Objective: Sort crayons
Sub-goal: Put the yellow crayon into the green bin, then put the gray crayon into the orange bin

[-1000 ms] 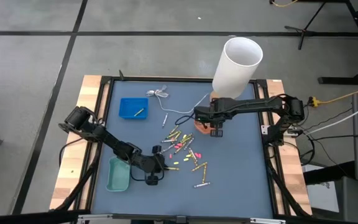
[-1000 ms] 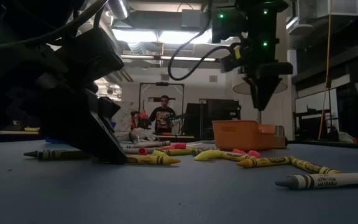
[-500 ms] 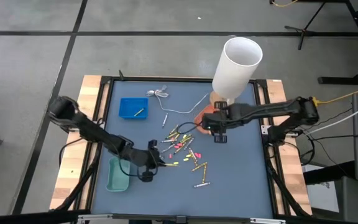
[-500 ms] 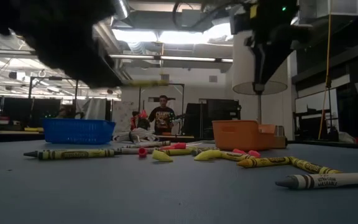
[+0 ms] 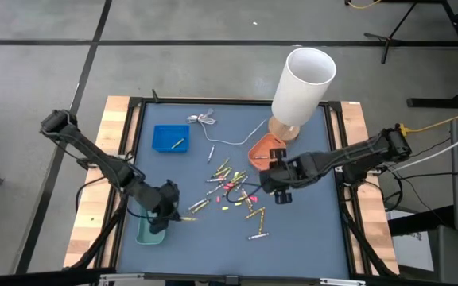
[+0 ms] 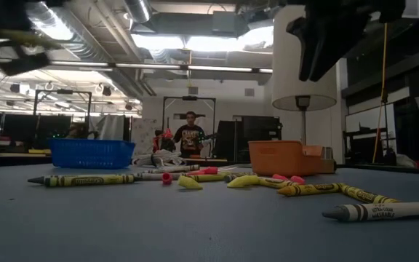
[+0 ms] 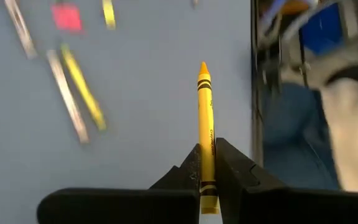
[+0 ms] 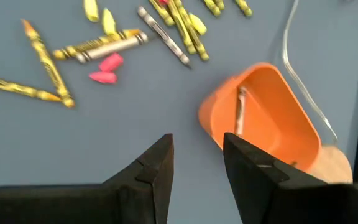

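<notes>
Several crayons (image 5: pixel 233 191), mostly yellow with some pink, lie scattered on the blue mat in mid-table; they also show in the low view (image 6: pixel 188 180). My left gripper (image 5: pixel 172 216) is shut on a yellow crayon (image 7: pixel 205 124), next to the green tray (image 5: pixel 149 232). My right gripper (image 5: pixel 281 192) is open and empty above the right side of the crayon pile, near the orange tray (image 8: pixel 260 118). That tray holds one crayon (image 8: pixel 238 112). The blue tray (image 5: pixel 170 137) holds another crayon (image 5: pixel 179 143). My left gripper pinches the yellow crayon near its flat back end (image 7: pixel 207 180) between its two fingers. The crayon lies along the fingers and sticks out past their tips, its point (image 7: pixel 203 67) ahead. It is lifted clear of the mat and points toward the table's right (image 5: pixel 188 216).
A tall white cylinder (image 5: pixel 302 79) stands at the far right, behind the orange tray. A thin white cable (image 5: pixel 213 131) runs along the far side of the mat. A person (image 6: pixel 190 135) stands in the room beyond the table.
My left gripper has risen from the mat at the pile's near left with the yellow crayon, lifting it clear, and has gone toward the table's left edge and the green tray. My right gripper has gone from over the orange tray toward the near edge, over the pile.
</notes>
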### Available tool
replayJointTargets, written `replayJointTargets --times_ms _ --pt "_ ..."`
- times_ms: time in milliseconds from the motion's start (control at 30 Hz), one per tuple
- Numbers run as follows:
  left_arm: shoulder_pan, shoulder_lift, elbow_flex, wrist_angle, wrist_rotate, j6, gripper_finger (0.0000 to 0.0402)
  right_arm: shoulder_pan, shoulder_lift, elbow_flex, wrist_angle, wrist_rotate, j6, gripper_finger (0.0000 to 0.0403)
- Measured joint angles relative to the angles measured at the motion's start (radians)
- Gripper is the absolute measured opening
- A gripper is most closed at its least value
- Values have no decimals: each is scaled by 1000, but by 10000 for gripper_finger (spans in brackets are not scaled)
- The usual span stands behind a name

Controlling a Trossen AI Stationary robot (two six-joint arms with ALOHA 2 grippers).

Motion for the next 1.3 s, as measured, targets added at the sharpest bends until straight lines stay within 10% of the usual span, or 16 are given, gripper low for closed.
replayJointTargets --times_ms 400,900,1300 --pt "-84 -24 0 -264 414 -333 11 44 0 0 54 -17 -1 138" --pt "-89 -24 2 -337 331 -429 25 44 0 0 55 -21 1 138" --pt "-89 -24 2 -409 228 -447 102 72 7 -1 173 -331 69 138"
